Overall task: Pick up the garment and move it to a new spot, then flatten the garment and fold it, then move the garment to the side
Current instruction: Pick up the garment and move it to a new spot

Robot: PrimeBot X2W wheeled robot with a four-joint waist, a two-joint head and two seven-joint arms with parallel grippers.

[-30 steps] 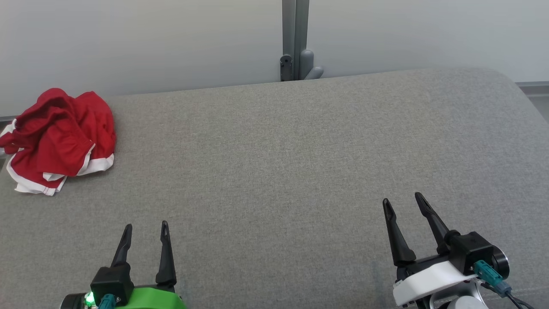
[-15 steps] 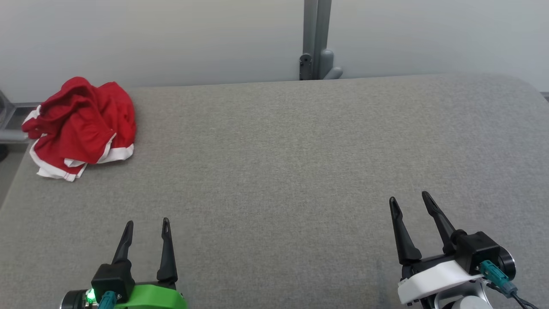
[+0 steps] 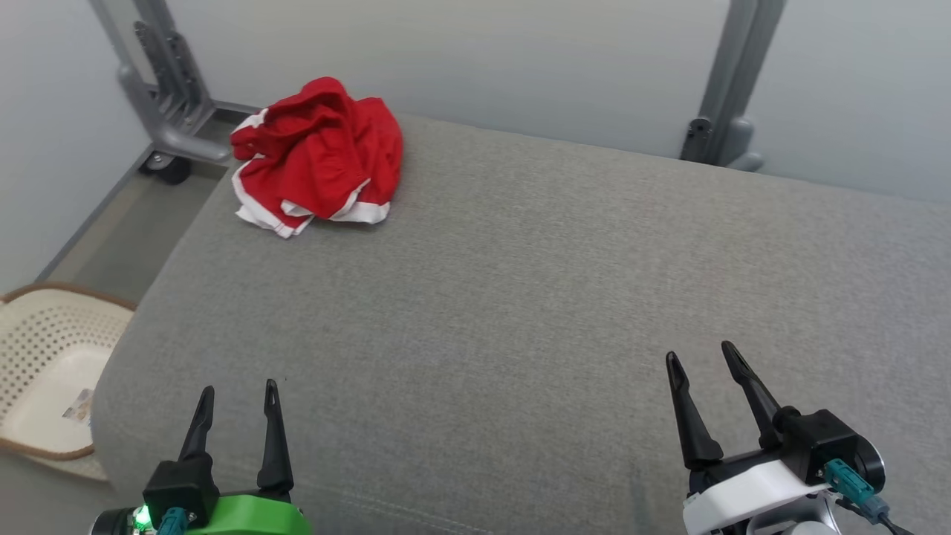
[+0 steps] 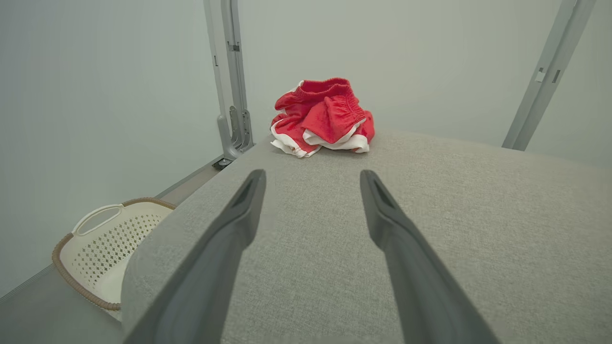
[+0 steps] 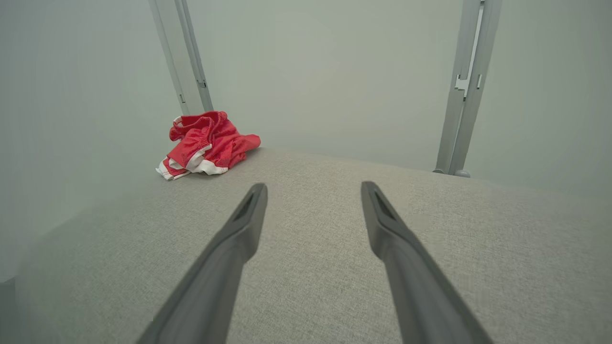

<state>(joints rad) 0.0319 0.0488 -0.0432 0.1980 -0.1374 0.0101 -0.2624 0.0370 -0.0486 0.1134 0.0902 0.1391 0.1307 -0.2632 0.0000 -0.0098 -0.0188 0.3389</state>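
We are at the very start. The crumpled red garment with white hems (image 3: 316,160) lies in a heap at the far left corner of the grey fabric-covered bench (image 3: 520,282), with neither gripper on it. Our left gripper (image 3: 239,388) hovers over the near left corner with its two dark fingers parted and nothing between them. Our right gripper (image 3: 700,352) hangs near the near right corner, fingers likewise spread and empty. Both are well apart from the cloth. On the floor beside the bench's left edge stands a cream perforated plastic basket with a brown rim (image 3: 44,371). By our reckoning nothing is done yet: the pick-up, the move to a new spot, the flattening, the fold and the final shift aside are all left to do. The left arm looks the better placed for the first reach.
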